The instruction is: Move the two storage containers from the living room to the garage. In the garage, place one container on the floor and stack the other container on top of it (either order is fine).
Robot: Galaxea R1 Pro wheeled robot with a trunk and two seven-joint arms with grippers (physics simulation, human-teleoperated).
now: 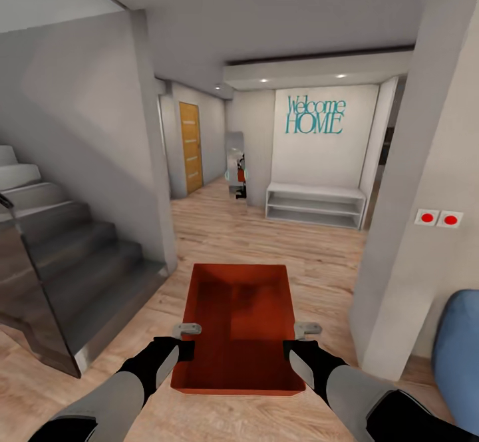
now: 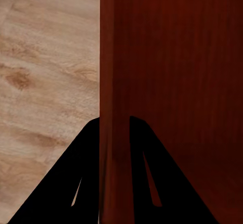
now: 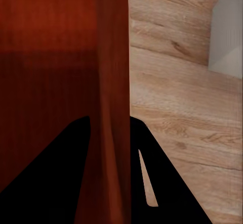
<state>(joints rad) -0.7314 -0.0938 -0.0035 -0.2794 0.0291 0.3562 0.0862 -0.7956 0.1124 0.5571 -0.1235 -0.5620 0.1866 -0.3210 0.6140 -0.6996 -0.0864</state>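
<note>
Orange-red and open at the top, 1 storage container [image 1: 239,322] is carried in front of the robot, above the light wood-plank floor [image 1: 266,235]. Both arms hold it by its 2 long side walls. The left gripper [image 1: 187,340] pinches the container's left wall; in the left wrist view its 2 dark fingers [image 2: 83,178] sit 1 on each side of the thin red wall [image 2: 114,82], 1 outside and 1 inside the bin. The right gripper [image 1: 301,340] clamps the opposite wall the same way, and the right wrist view shows its fingers [image 3: 157,183] straddling that wall [image 3: 114,82], with plank floor beyond.

Beyond the container's far end, a hallway runs to a white wall bearing teal "Welcome HOME" lettering [image 1: 315,115], with a low white shelf bench [image 1: 315,205] beneath it. Left of the container rises a grey staircase [image 1: 60,249] with a dark glass side panel. Further back on that side is a wooden door [image 1: 190,147]. Right of the container stands a white wall corner carrying 2 red round buttons [image 1: 438,218], and past it a blue sofa edge [image 1: 459,349].
</note>
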